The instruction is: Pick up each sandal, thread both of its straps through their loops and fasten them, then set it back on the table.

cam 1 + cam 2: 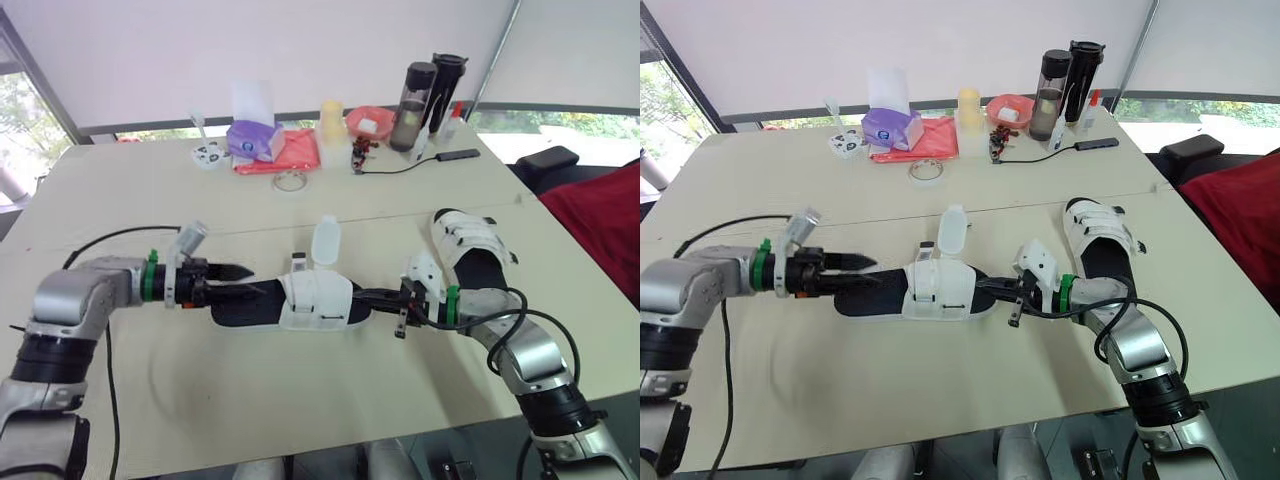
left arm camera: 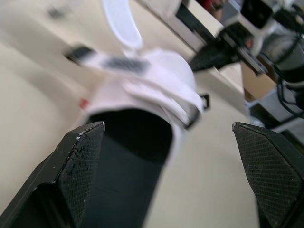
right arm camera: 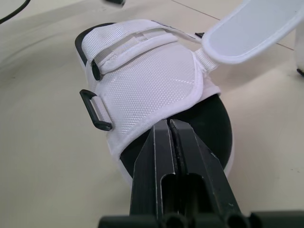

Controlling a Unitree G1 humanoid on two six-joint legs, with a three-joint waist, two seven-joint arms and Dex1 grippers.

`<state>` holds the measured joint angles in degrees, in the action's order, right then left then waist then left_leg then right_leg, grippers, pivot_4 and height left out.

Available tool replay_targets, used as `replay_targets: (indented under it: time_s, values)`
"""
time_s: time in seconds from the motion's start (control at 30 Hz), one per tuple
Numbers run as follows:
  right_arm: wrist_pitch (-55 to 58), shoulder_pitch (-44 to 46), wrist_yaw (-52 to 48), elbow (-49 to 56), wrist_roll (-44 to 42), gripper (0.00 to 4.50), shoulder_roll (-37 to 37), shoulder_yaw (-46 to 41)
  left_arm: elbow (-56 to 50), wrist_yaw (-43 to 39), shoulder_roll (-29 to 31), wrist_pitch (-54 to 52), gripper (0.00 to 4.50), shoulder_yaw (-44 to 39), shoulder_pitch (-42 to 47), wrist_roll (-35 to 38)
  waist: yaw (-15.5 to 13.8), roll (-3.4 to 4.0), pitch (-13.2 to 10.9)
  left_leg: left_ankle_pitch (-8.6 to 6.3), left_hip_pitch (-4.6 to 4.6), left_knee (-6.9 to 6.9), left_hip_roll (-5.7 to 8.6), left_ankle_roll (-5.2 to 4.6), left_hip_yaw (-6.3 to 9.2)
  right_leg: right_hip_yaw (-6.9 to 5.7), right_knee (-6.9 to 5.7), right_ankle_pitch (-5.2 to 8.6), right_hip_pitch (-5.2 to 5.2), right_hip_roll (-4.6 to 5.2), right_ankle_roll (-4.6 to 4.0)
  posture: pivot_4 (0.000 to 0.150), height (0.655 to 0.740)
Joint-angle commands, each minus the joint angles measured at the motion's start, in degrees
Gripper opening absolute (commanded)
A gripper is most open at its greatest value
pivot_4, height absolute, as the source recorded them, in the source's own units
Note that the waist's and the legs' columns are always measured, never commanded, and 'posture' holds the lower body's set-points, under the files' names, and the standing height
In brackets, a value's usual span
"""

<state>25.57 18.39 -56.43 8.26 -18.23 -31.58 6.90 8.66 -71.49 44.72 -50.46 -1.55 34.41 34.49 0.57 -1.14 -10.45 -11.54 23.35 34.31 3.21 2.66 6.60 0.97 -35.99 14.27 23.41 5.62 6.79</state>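
Note:
A white sandal with a black sole lies on the table between my arms. One wide strap stands upright and loose. A narrower strap lies across the upper, and a black loop sticks out at its side. My left gripper is open, its fingers spread either side of the heel end. My right gripper is shut, its tips against the toe-side edge of the white upper, over the sole. A second sandal lies to the right with its straps flat across it.
At the far edge stand a purple tissue box, a red cloth, a yellow cup, a red bowl and two dark bottles. A tape roll and a black cable lie nearby. A red object sits beyond the right edge.

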Motion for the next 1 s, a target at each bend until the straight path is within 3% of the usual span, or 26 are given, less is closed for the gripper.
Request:
replay_targets:
  time_s: [0.03, 0.17, 0.43, 0.87, 1.0]
  values:
    - [-1.92, 0.61, -0.24, 0.05, 0.32, 0.0, 1.37, 1.92, 8.98, 3.21, -5.21, 5.53, 4.46, -0.09, 7.61, -2.77, -0.1, -0.02, 0.0, 0.0, 0.01, 0.04, 0.02, 0.0, 0.02, -0.03, 0.0, 0.0, -0.03, 0.0, 0.01, 0.15, 0.74]
    - [-4.61, 1.2, -0.57, -2.9, 2.22, 0.0, 2.23, 3.99, 20.57, 4.47, -11.08, 8.6, 4.46, 1.37, 14.64, -5.98, 0.29, -0.04, -0.01, 0.0, 0.03, 0.14, 0.1, -0.01, -0.01, -0.05, -0.03, -0.14, -0.03, -0.02, 0.26, 0.15, 0.74]
    - [-8.76, 1.48, -0.46, -7.64, 4.92, 0.0, 2.87, 5.76, 44.86, -1.43, -19.27, 11.26, 4.46, 1.43, 27.74, -9.18, 0.57, -0.09, -0.05, 0.01, 0.05, 0.21, 0.11, -0.02, -0.01, -0.1, -0.14, -0.14, 0.0, -0.09, 0.28, 0.15, 0.74]
    - [-11.3, 2.28, 0.5, -10.91, 6.91, 0.0, 4.48, 6.08, 57.87, -1.55, -27.59, 15.58, 4.46, -1.42, 34.07, -13.52, 0.66, -0.1, -0.05, -0.01, 0.07, 0.54, 0.11, -0.03, -0.01, -0.1, -0.19, -0.19, -0.12, -0.09, 0.36, 0.15, 0.74]
    - [-12.04, 2.17, 1.1, -11.75, 7.19, 0.0, 4.84, 5.83, 61.79, 5.62, -30.86, 17.34, 4.46, -7.57, 36.22, -11.19, 0.52, -0.1, -0.05, -0.01, 0.07, 0.57, 0.11, -0.03, 0.01, -0.1, -0.2, -0.19, -0.13, -0.09, 0.37, 0.15, 0.74]
